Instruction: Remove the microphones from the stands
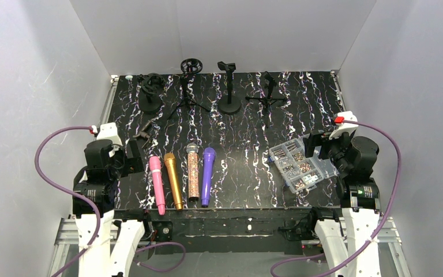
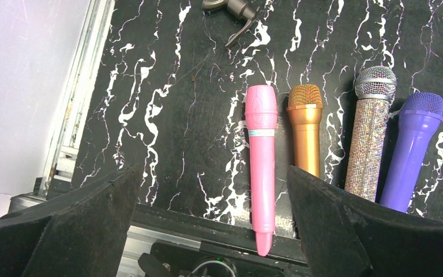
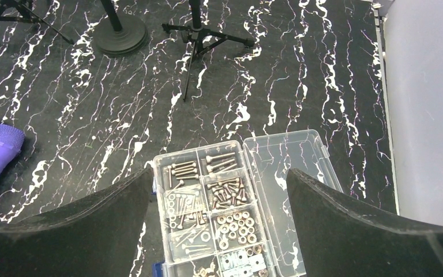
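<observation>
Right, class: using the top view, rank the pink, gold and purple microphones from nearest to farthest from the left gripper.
1. Pink microphone: left end of the row, closest to the left gripper.
2. Gold microphone: next along, beside the pink one.
3. Purple microphone: right end of the row, farthest away.

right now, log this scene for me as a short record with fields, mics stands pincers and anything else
microphones: pink microphone, gold microphone, silver microphone, purple microphone, lying side by side at the table's near edge
stands: four at the far edge, including round-base stand and tripod stand; no microphone seen on any
left pincer: open, empty, near the pink microphone
right pincer: open, empty, by the parts box
parts box: clear, lid open, screws and washers inside
</observation>
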